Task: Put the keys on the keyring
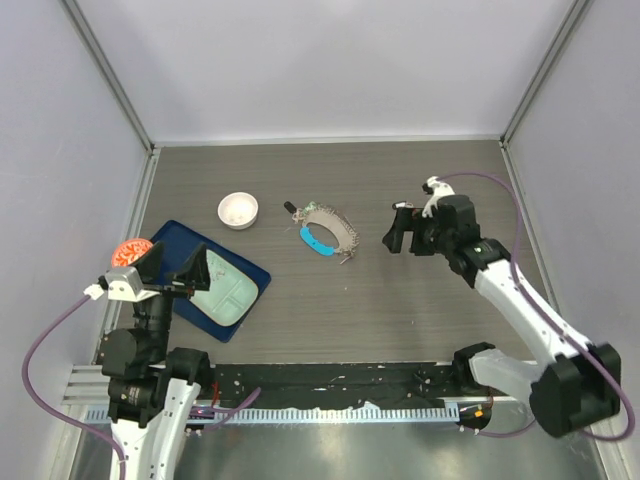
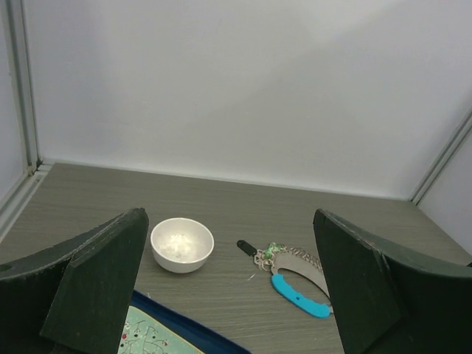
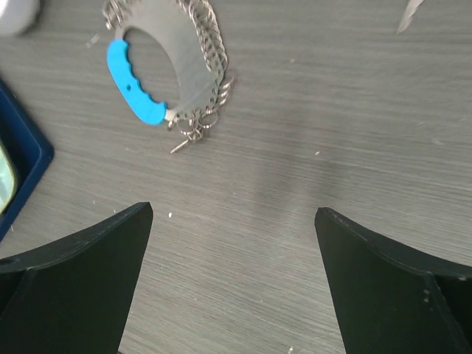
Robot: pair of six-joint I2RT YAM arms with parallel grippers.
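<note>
Keyring lies at three o'clock of the bowl; we see left pincer and right pincer wide open, empty.

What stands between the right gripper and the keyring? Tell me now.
Nothing visible. Only bare table lies between the open right gripper and the keyring; the white bowl sits beyond the keyring, to its left.

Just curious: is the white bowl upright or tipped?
Upright: the white bowl sits on its base, mouth facing up.
</note>
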